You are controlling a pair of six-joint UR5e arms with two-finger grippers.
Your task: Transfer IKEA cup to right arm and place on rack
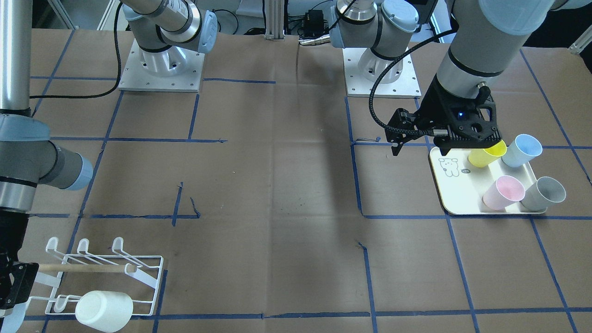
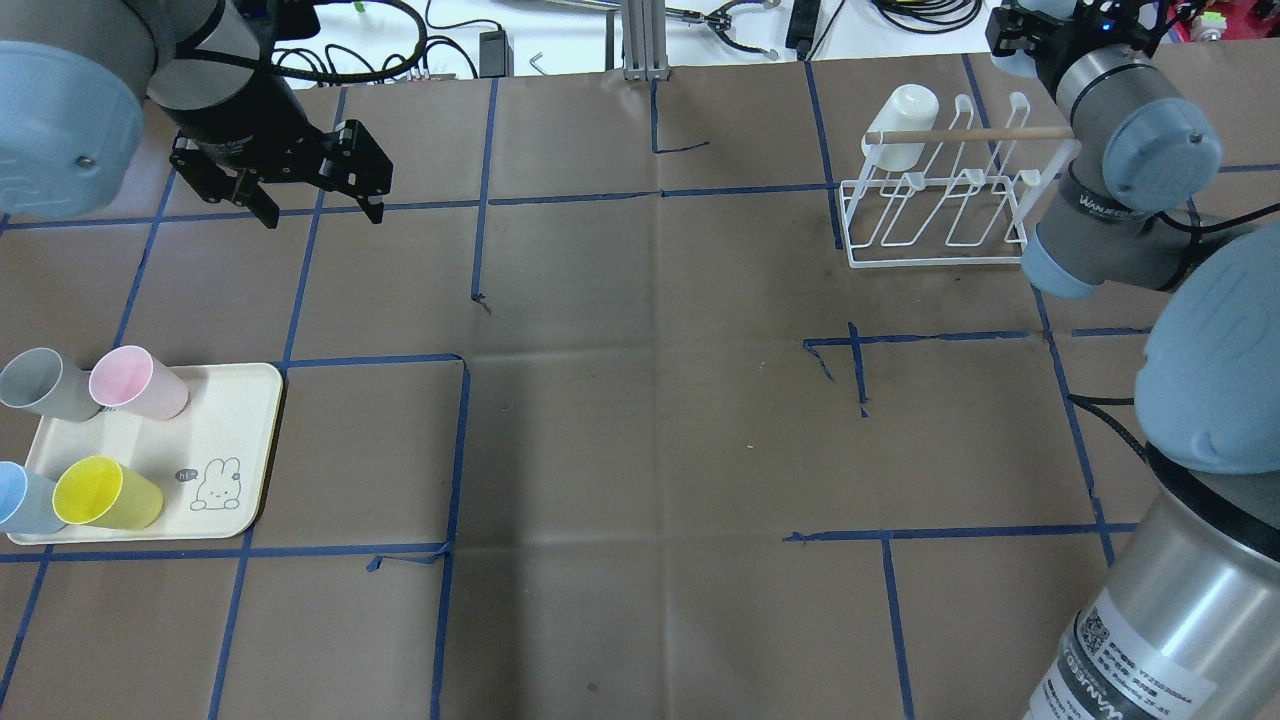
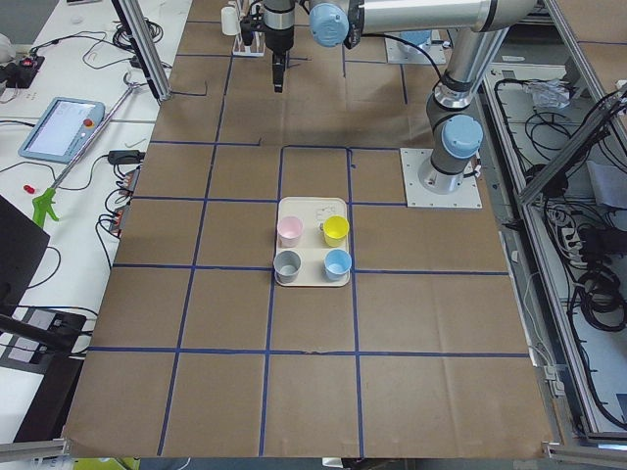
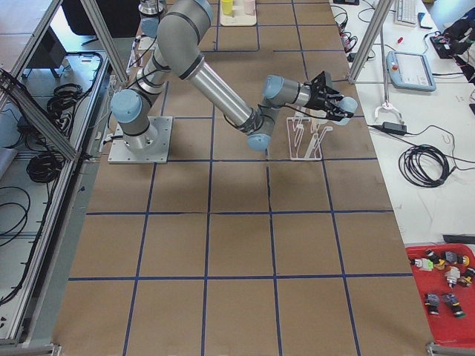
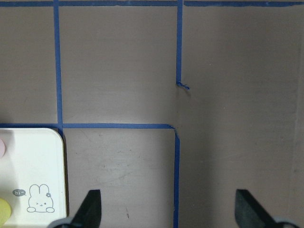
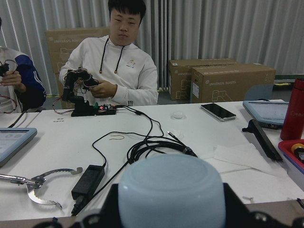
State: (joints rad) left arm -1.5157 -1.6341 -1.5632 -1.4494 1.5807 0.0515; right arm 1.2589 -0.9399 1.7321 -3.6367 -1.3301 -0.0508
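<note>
My right gripper (image 2: 1022, 38) is shut on a pale blue cup (image 6: 171, 194), held sideways at the end of the white wire rack (image 2: 940, 215), on its far side; the cup also shows in the front view (image 1: 11, 319). The rack (image 1: 106, 273) has a wooden rod across and one white cup (image 2: 905, 125) upturned on an end prong. My left gripper (image 2: 320, 200) is open and empty above bare table, beyond the cream tray (image 2: 235, 470). Its fingertips (image 5: 90, 204) show with nothing between them.
The tray with the rabbit drawing (image 1: 451, 185) holds a yellow cup (image 2: 105, 493), a pink cup (image 2: 137, 382), a grey cup (image 2: 45, 385) and a blue cup (image 2: 20, 500). Blue tape lines grid the brown table. Operators sit at a desk beyond the rack.
</note>
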